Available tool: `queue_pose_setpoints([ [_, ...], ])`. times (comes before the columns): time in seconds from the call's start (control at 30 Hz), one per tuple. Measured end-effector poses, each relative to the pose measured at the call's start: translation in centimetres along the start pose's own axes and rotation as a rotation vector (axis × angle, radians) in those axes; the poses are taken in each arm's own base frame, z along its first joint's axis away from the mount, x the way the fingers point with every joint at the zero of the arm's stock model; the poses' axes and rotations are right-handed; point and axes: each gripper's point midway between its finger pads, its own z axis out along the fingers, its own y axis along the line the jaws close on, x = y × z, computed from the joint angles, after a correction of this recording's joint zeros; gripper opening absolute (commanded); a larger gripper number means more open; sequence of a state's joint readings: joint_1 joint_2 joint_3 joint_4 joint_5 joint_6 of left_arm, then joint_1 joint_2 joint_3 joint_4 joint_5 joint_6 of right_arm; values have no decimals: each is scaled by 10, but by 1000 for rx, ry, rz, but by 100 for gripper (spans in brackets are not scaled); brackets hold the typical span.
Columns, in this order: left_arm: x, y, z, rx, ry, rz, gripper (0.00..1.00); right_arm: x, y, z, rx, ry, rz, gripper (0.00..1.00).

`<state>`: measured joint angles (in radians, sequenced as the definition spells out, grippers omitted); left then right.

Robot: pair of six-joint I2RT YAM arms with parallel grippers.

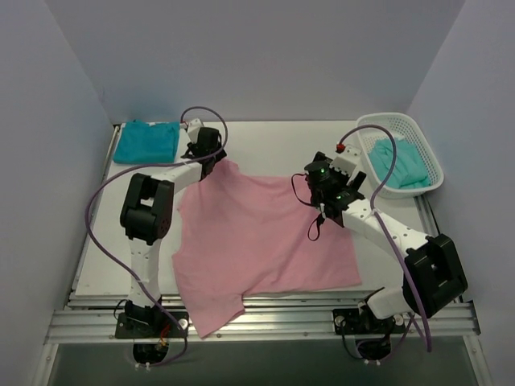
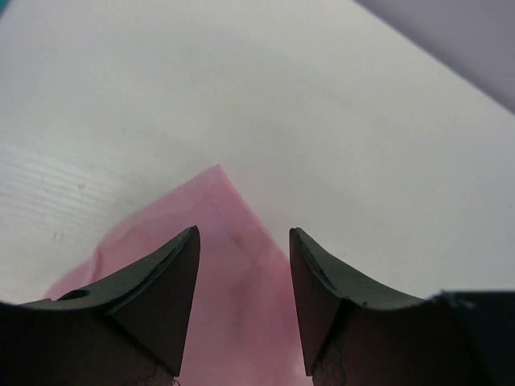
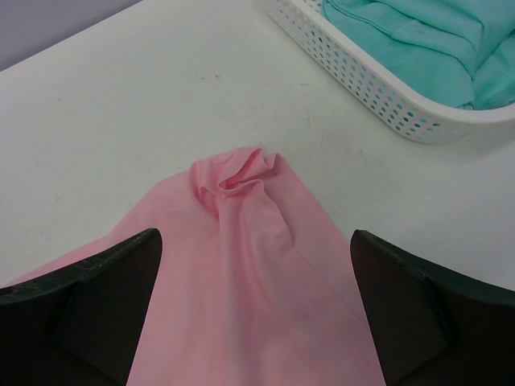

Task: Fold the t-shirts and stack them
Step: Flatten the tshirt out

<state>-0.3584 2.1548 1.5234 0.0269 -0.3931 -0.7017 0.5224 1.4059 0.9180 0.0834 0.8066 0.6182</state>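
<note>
The light pink t-shirt (image 1: 265, 241) lies spread on the white table, one corner hanging over the near edge. My left gripper (image 1: 211, 158) is over its far left corner. In the left wrist view the gripper (image 2: 243, 237) is open, with the pink cloth (image 2: 217, 201) lying between and beyond the fingers. My right gripper (image 1: 323, 191) is over the far right corner. In the right wrist view it (image 3: 256, 241) is wide open above the bunched pink corner (image 3: 237, 181). The deep teal shirt (image 1: 146, 141) lies folded at back left. The mint-teal shirt (image 1: 400, 163) lies in the basket.
The white mesh basket (image 1: 430, 165) stands at the back right, close beyond my right gripper; it also shows in the right wrist view (image 3: 378, 88). Grey walls enclose the table on three sides. Bare table lies between the teal shirt and the basket.
</note>
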Motion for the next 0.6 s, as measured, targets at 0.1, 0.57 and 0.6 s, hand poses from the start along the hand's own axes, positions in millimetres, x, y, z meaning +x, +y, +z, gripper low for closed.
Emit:
queue_pose_setpoints([
  [0.1,-32,-2,15,2,-47,-38,57,2,-2,2,8,3,-6,99],
  [0.57,-94,-1,-54,44,-123,-20,66,4,2,-4,-5,0,-34,98],
  [0.6,-92,-8,-75,73,-125,-15,66,2,5,-8,-18,-2,-34,94],
])
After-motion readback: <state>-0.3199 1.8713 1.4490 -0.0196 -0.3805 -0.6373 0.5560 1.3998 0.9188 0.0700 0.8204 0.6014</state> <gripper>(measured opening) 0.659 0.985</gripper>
